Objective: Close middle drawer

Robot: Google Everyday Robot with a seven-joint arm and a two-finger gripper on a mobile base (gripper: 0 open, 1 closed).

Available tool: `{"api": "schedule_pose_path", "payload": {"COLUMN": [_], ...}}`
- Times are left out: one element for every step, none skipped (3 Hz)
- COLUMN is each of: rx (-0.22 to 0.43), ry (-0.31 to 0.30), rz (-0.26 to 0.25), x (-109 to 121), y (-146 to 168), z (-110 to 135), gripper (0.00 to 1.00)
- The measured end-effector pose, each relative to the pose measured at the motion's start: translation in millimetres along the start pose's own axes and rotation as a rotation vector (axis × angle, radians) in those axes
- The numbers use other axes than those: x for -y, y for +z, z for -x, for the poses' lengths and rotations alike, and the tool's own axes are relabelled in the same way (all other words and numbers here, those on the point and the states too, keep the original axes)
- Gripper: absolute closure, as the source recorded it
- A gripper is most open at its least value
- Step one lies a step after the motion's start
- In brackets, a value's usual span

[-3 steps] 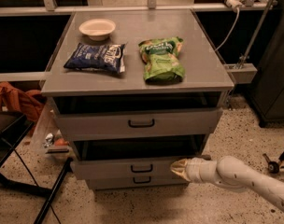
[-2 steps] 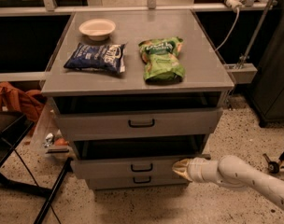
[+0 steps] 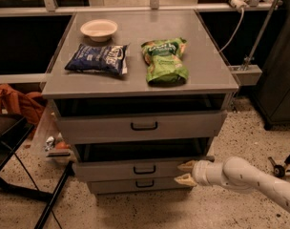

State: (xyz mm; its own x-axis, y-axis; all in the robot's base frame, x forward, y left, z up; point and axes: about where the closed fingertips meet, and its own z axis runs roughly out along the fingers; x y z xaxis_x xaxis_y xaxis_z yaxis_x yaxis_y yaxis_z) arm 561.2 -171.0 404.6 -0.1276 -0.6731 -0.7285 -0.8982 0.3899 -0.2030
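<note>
The grey cabinet (image 3: 135, 87) has three drawers. The middle drawer (image 3: 130, 169) has a low flat grey front with a small black handle (image 3: 144, 169) and stands pulled out a little, with a dark gap above it. My gripper (image 3: 185, 172) comes in from the lower right on a white arm (image 3: 250, 178). Its two tan fingertips (image 3: 185, 166) are spread apart, one above the other, right at the right end of the middle drawer's front. It holds nothing. The taller top drawer (image 3: 142, 125) is also slightly open. The lowest drawer front (image 3: 135, 185) sits below.
On the cabinet top lie a white bowl (image 3: 99, 29), a dark blue chip bag (image 3: 97, 59) and a green chip bag (image 3: 165, 61). An orange bag (image 3: 14, 104) and a black stand leg (image 3: 52, 202) are at the left. A dark cabinet (image 3: 281, 80) stands at the right.
The gripper has stayed at the right end of the middle drawer front. The drawer front looks slightly further in than before.
</note>
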Motion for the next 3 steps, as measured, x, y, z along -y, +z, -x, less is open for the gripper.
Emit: {"api": "schedule_pose_path", "payload": {"rx": [-0.006, -0.006, -0.006], "ry": [0.012, 0.015, 0.015], "rz": [0.029, 0.038, 0.038], "x": [-0.7, -5.3, -7.6], "y": [-0.5, -4.1, -5.4], "z": [-5.9, -9.2, -9.7], "gripper": [0.0, 0.0, 0.0]}}
